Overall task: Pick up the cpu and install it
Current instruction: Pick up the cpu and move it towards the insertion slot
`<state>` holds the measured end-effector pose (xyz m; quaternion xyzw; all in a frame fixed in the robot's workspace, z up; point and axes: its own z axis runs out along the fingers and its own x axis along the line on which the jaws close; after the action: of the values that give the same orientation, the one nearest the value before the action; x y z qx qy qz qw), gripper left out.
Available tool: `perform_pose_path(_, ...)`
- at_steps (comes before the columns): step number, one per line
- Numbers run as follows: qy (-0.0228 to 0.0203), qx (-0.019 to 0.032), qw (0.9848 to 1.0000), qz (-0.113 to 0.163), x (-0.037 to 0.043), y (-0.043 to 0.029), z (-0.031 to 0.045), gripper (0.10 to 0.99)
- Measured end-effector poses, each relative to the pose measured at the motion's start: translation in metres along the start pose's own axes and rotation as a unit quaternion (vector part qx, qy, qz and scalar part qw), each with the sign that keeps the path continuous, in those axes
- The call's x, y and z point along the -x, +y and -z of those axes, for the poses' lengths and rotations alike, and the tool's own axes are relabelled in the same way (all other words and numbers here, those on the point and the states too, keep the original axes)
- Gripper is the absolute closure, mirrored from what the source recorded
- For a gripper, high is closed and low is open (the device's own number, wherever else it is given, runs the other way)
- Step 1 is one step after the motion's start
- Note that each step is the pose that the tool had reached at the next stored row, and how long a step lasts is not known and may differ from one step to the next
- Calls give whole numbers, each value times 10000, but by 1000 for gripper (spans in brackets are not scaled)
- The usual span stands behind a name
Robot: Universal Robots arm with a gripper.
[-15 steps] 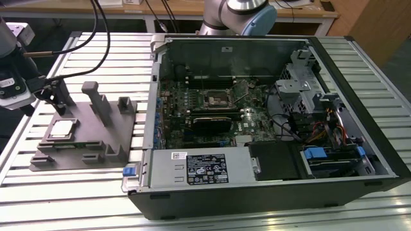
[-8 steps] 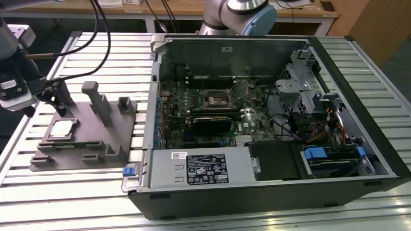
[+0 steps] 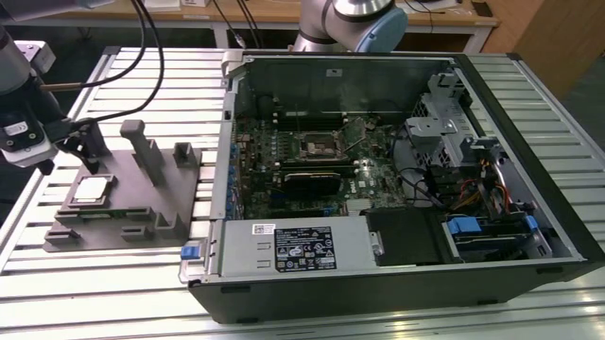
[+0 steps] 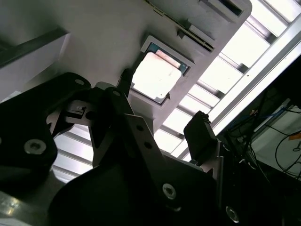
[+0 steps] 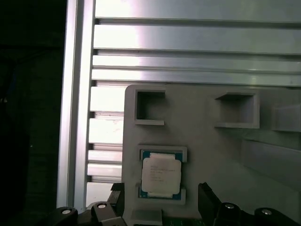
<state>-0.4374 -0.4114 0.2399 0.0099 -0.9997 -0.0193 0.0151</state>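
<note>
The cpu (image 3: 92,188) is a small square chip with a silvery face, lying flat in a recess of the grey plastic fixture (image 3: 142,205) at the exterior view's left. Both wrist views show the cpu (image 4: 155,75) (image 5: 161,175) from above in its blue-edged seat. My gripper (image 3: 57,152) hangs just above and beside the fixture's left end. Its dark fingers (image 4: 202,134) stand open, apart from the chip, with nothing between them. In the first wrist view the gripper (image 5: 162,200) sits close to the chip's near edge.
An open computer case (image 3: 397,177) lies on the slatted aluminium table (image 3: 142,78), with the motherboard's dark socket frame (image 3: 315,146) near its middle. The fixture has upright posts (image 3: 142,145) and empty pockets (image 5: 149,107). Cables (image 3: 142,42) trail behind my arm.
</note>
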Motion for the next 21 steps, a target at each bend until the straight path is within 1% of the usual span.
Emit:
perform_pose_path(5,0,0,10000,4,2,-8,-56,365)
perform_pose_path(12,-4,-1,10000,11,4,-29,-174,365)
perform_pose_path(18,-53,-2,10000,21,3,-33,-251,365)
perform_pose_path(21,-60,-2,10000,21,2,-39,-305,365)
